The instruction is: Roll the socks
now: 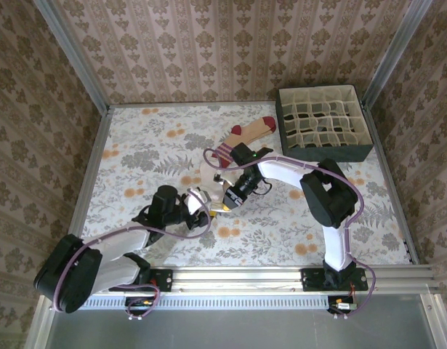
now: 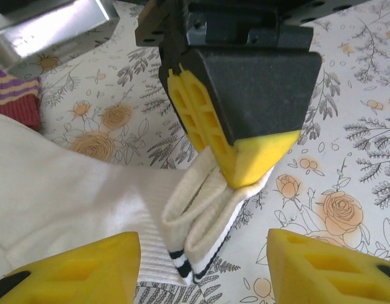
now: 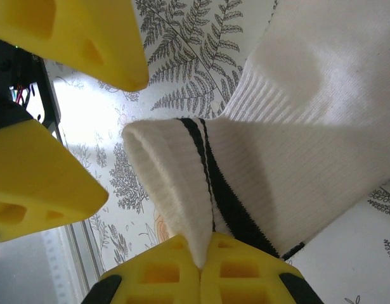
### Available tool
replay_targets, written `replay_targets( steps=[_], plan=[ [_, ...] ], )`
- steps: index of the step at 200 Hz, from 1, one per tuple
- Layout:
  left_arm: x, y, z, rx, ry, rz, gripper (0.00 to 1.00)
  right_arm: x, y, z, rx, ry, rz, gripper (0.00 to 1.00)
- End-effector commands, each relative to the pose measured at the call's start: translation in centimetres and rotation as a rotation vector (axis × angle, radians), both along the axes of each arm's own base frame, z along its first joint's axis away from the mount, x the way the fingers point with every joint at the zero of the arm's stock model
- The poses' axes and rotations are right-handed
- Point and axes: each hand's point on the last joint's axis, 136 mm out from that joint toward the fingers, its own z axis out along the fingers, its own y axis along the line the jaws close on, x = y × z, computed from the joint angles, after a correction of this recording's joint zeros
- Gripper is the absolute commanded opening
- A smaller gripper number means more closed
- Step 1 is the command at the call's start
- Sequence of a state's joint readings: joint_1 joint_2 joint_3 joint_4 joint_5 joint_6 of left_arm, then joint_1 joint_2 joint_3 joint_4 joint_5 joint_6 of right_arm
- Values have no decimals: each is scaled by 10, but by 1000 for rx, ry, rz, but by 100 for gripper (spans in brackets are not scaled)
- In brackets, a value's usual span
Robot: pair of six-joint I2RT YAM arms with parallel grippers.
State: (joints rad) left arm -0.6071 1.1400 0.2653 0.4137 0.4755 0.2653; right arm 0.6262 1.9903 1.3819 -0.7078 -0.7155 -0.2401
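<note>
flower-printed cloth (image 1: 136, 145) covers the table, and walls of patterned wallpaper close it in. the right gripper (image 3: 201, 253) is clamped on the cream-white fabric sock with two dark cuff stripes (image 2: 68, 190). its yellow fingertips pinch the doubled-over ribbed cuff, and the folded edge of the cuff bulges out just past the closed jaws. the rest of that sock trails away from the jaws and lies flat on the cloth. facing it, the left gripper (image 2: 204, 266) stands with its jaws apart and grips nothing. one yellow finger is over the ribbed fabric on the sock's body side, the other over bare cloth, and the striped cuff lies between them. the tan fabric sock with maroon toe, heel and striped cuff (image 1: 252, 129) lies flat beyond the right gripper, clear of both pairs of jaws. its toe points toward the dark green divided organiser box (image 1: 323, 122).
</note>
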Motion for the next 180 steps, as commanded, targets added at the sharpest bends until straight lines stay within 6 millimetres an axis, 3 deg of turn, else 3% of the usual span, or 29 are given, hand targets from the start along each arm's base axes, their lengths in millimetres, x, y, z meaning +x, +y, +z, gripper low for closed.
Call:
replay_targets(
  steps=[1, 25, 85, 98, 124, 135, 160, 180],
  plan=[
    [4, -8, 13, -25, -53, -39, 52, -10, -1, 16, 29, 7, 30, 0],
    [1, -10, 11, -13, -35, -60, 44, -12, -2, 17, 26, 16, 33, 0],
    [-7, -21, 2, 2, -19, -110, 40, -13, 0, 18, 32, 39, 34, 1],
    [-7, -23, 2, 2, -21, -115, 33, -13, 0, 19, 32, 42, 33, 1],
    [-5, -28, 4, -12, -15, -120, 10, -15, 1, 21, 41, 51, 31, 3],
    [-7, -31, 6, -22, -5, -134, 0, -14, 2, 23, 50, 58, 25, 8],
    [-7, -32, 6, -21, 36, -115, 0, -10, 3, 29, 88, 61, -18, 36],
    [-3, -30, 11, -26, 81, -58, 0, -5, 3, 37, 140, 58, -66, 48]
  ],
)
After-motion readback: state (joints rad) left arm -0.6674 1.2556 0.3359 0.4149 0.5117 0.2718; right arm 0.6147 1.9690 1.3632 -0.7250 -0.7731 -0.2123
